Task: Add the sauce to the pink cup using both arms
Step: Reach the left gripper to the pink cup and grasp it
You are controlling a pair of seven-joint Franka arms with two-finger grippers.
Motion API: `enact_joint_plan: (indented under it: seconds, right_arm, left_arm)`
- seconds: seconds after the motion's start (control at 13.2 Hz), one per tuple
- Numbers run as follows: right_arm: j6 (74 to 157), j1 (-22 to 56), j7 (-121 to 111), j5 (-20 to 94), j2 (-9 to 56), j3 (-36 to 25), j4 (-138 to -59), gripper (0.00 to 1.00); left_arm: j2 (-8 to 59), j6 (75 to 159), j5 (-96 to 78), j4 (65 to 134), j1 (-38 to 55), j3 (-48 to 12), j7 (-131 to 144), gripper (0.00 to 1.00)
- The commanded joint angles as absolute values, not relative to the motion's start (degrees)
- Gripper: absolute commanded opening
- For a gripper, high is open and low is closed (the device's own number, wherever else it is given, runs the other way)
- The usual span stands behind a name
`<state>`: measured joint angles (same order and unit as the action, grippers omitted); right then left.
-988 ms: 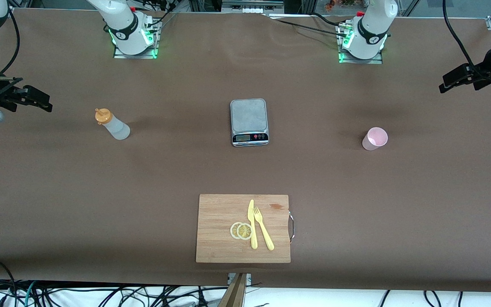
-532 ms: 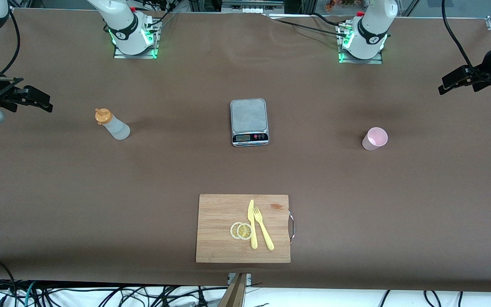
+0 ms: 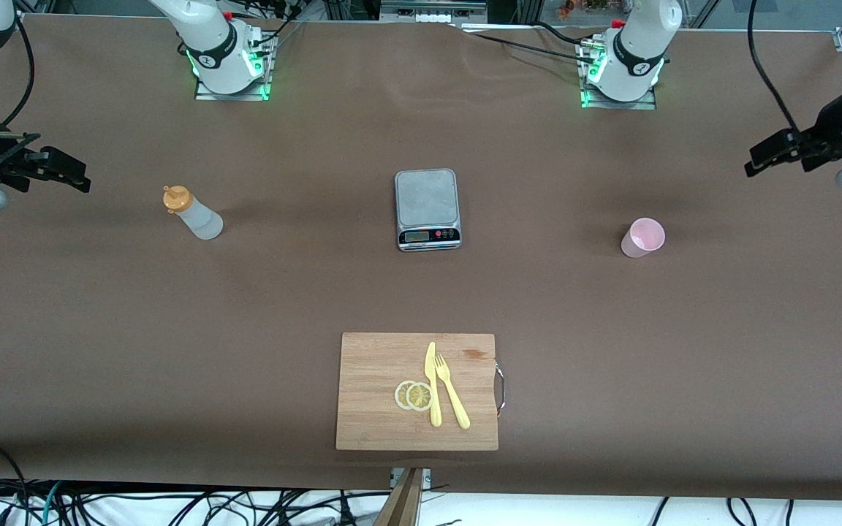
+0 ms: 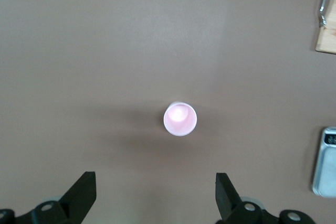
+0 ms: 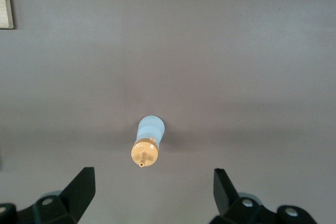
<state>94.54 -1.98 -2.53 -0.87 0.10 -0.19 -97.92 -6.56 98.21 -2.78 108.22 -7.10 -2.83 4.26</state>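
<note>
The sauce bottle [image 3: 193,213], translucent with an orange nozzle cap, stands on the brown table toward the right arm's end. It also shows in the right wrist view [image 5: 148,142]. My right gripper [image 3: 76,177] is open and empty, in the air over the table's end, apart from the bottle; its open jaws frame the right wrist view [image 5: 154,195]. The pink cup [image 3: 642,238] stands upright and empty toward the left arm's end, and shows in the left wrist view [image 4: 180,119]. My left gripper [image 3: 755,160] is open and empty over that end [image 4: 156,198].
A grey kitchen scale [image 3: 427,208] sits mid-table between bottle and cup. A wooden cutting board [image 3: 377,394] with a yellow knife [image 3: 433,387], a fork [image 3: 452,391] and lemon slices [image 3: 414,395] lies nearer the front camera.
My left gripper has shifted slightly inward over the table toward the pink cup's side. The right arm has barely moved. Bottle and cup have not moved.
</note>
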Motion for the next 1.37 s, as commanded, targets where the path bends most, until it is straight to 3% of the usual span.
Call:
enact_joint_plan:
  seconds: [0.0, 0.38, 0.76, 1.29]
  right_arm:
    - [93.95, -1.93, -1.93, -1.58, 0.53, 0.0, -96.77, 1.0]
    - [94.22, -1.85, -2.02, -1.41, 0.7, 0.09, -96.77, 1.0]
    - [94.48, -1.85, -2.02, -1.23, 1.05, 0.09, -96.77, 1.0]
    - [94.66, -1.85, -1.93, -0.88, 1.76, 0.17, -96.33, 1.0]
  left_arm:
    - [-7.3, 105.71, -3.25, 115.12, -6.77, -2.46, 4.13, 1.0]
    - [-3.62, 116.51, -3.25, 121.98, -6.86, -2.37, 4.22, 1.0]
    - [1.31, 132.25, -3.25, 134.01, -8.0, -2.46, 4.13, 1.0]
    - [9.75, 137.29, -3.25, 135.79, -7.91, -2.46, 4.13, 1.0]
